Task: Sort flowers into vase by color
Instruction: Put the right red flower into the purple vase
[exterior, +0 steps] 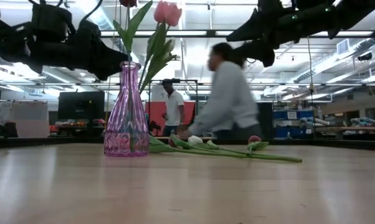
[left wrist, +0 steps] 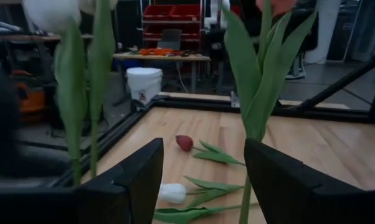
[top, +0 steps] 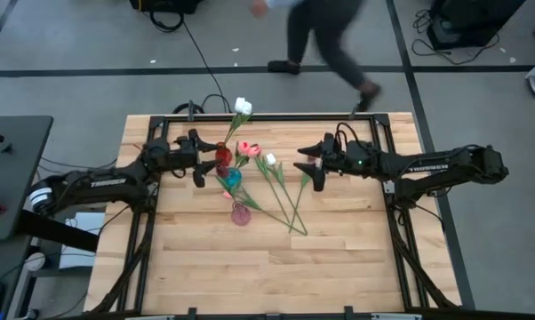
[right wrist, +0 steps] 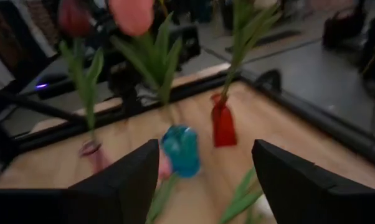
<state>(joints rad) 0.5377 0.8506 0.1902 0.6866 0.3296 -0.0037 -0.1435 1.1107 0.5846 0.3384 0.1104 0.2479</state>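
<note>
Three small vases stand mid-table in the high view: a red vase (top: 223, 157) with two white tulips (top: 243, 106), a blue vase (top: 233, 178) with pink tulips (top: 248, 149), and a pink vase (top: 240, 214), whose maroon tulip (right wrist: 72, 15) shows in the right wrist view. Loose tulips (top: 285, 196) lie flat on the table right of the vases, among them a white one (left wrist: 174, 193) and a maroon one (left wrist: 184, 143). My left gripper (top: 201, 160) hovers open just left of the vases. My right gripper (top: 310, 163) hovers open right of the loose tulips, above their heads.
A black frame (top: 267, 117) runs round the table's edges. A person (top: 325, 40) walks past beyond the far edge. The near half of the wooden table (top: 267, 267) is bare. In the low view the pink vase (exterior: 126, 118) stands left of the lying stems (exterior: 237, 152).
</note>
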